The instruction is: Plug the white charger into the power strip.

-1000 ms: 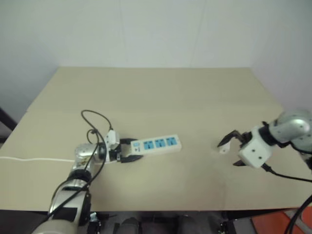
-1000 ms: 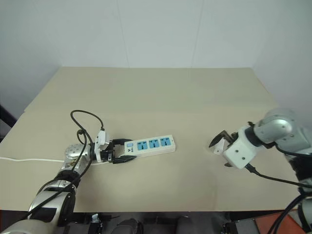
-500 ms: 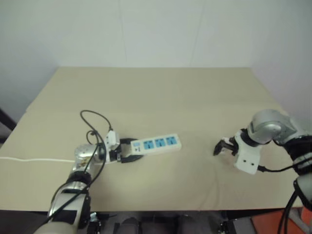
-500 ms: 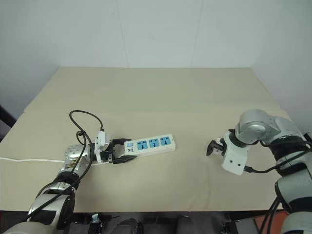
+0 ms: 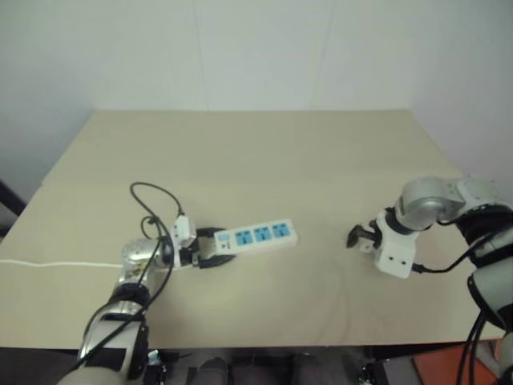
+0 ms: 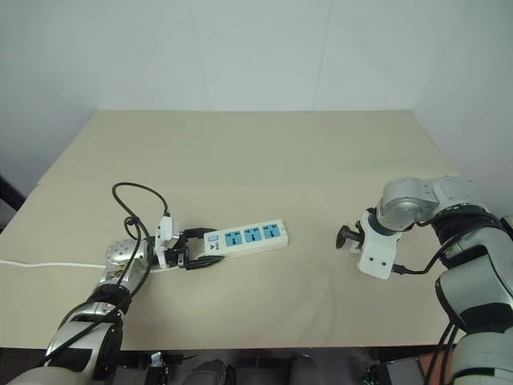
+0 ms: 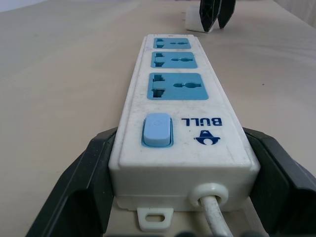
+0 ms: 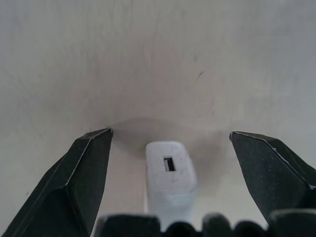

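— What do I have around the work area?

— I see a broad, pale beige flat surface [image 5: 264,152], matte and plain, with a faint seam running across it. A plain white wall [image 5: 240,48] rises behind its far edge.

— Anything lower down?

— I make out an orange-red patch [image 5: 449,365] at the near right corner, below the surface's edge; I cannot tell what it is.

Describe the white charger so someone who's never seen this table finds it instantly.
On the beige table, look to the right side, well apart from the power strip. The white charger lies flat on the tabletop between the open fingers of the right gripper. It is a short rounded white block with a small dark slot in its end.
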`<state>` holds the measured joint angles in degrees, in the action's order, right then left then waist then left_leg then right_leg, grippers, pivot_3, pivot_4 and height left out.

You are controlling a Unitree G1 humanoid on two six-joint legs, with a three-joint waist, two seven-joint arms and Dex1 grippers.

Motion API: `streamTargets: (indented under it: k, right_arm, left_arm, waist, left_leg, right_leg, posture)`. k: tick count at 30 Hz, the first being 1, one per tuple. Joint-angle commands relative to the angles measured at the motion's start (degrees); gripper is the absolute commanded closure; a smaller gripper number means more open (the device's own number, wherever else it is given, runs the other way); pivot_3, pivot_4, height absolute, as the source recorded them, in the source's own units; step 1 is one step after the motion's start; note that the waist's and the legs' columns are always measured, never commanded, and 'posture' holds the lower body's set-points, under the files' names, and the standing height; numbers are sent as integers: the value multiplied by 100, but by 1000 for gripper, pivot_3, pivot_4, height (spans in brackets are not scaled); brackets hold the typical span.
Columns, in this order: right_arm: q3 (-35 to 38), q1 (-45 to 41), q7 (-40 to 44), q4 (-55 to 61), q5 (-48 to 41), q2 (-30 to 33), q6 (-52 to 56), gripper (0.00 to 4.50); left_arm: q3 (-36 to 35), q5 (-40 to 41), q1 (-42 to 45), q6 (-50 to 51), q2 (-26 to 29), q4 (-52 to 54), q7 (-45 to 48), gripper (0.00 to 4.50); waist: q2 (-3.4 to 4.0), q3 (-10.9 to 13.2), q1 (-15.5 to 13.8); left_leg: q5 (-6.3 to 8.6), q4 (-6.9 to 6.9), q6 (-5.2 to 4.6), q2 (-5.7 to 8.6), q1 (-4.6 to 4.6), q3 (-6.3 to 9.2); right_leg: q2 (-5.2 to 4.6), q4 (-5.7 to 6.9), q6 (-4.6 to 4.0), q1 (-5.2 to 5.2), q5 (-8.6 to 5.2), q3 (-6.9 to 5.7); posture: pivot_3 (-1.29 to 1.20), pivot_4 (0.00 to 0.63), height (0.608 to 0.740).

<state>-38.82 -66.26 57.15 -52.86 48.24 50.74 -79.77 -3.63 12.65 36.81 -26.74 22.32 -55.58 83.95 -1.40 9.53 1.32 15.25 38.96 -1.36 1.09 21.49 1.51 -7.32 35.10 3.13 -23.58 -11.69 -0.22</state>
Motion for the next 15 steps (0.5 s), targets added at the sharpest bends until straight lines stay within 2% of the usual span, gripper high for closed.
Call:
streamTargets:
  k: [1,6,13,15]
  right_arm:
    - [-100,-249,-520,-108,396,-23,6,0]
    - [-309,-398,-1018,-244,797,-70,-27,0]
    - [-558,-560,-1503,-354,1112,-105,-110,0]
    - [-660,-613,-1679,-350,1235,-106,-201,625]
  left_arm:
    - [56,36,-114,88,2,168,67,1102]
    - [105,47,-161,118,7,241,80,1102]
    - [126,51,-167,122,10,249,68,1102]
    - [132,49,-170,124,8,250,65,1142]
  waist:
    - [0,0,9]
    - [2,-1,25]
    - [2,-2,57]
    - [2,-2,66]
  left_leg:
    - [0,0,0,0,4,-2]
    - [-5,1,8,4,35,-12]
    - [-5,2,8,5,34,-15]
    - [-6,1,8,5,34,-15]
  right_leg:
    - [0,2,0,-7,0,3]
    - [0,12,-1,-46,1,17]
    - [0,15,-1,-48,1,23]
    - [0,16,-1,-49,1,23]
  posture:
    - [0,150,740]
    - [0,150,740]
    - [0,150,740]
    - [0,150,740]
